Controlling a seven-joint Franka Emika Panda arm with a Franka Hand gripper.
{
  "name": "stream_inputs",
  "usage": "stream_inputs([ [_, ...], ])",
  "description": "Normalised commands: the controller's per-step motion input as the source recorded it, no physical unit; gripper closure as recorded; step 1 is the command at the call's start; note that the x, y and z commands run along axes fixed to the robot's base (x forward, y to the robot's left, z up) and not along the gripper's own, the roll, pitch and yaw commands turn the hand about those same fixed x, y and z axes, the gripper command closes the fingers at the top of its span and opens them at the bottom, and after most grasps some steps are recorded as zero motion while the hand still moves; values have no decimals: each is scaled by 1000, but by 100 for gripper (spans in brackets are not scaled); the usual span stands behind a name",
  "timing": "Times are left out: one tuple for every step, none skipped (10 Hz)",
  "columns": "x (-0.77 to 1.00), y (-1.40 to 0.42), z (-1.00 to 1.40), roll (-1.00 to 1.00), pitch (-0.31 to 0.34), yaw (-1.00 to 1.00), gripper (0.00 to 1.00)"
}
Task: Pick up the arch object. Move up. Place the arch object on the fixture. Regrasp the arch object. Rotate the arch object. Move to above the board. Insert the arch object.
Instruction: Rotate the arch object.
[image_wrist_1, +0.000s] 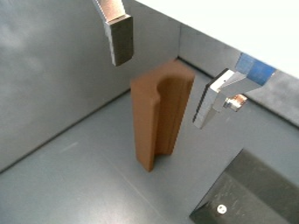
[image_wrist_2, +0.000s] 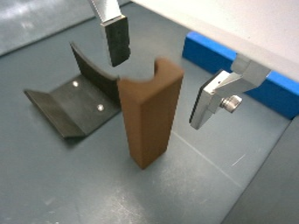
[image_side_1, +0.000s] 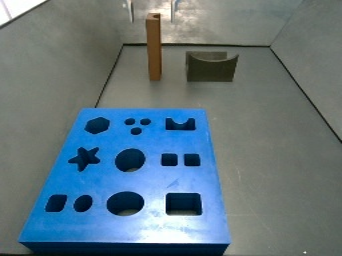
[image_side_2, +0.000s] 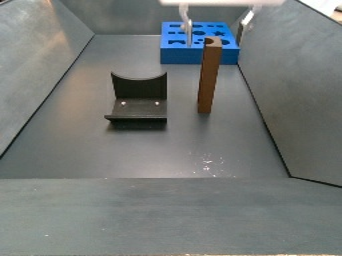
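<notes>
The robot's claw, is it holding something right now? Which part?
Nothing is held. The gripper hangs open above the arch object, which stands upright on the floor, its fingers clear of the block.

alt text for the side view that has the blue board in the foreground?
A tall orange-brown wooden arch block stands upright on the grey floor at the far end, the claw just above it, open and not touching. Beside it, apart, sits the dark grey fixture with a U-shaped scoop; a thick blue board with shaped cutouts fills the foreground.
</notes>
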Motion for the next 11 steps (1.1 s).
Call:
stream_inputs([
  [-17, 0, 614, -67, 25, -25, 0],
  [-6, -1, 434, -79, 40, -24, 0],
  [8, -1, 195, -94, 61, -23, 0],
  [0, 0, 0, -17, 11, -1000, 0],
  [12, 10, -37, -17, 10, -1000, 0],
  [15, 12, -22, -18, 10, -1000, 0],
  [15, 12, -22, -19, 10, -1000, 0],
  [15, 11, -22, -19, 11, -1000, 0],
  [15, 11, -21, -21, 11, -1000, 0],
  [16, 11, -21, -22, 12, -1000, 0],
  [16, 11, -20, -23, 12, -1000, 0],
])
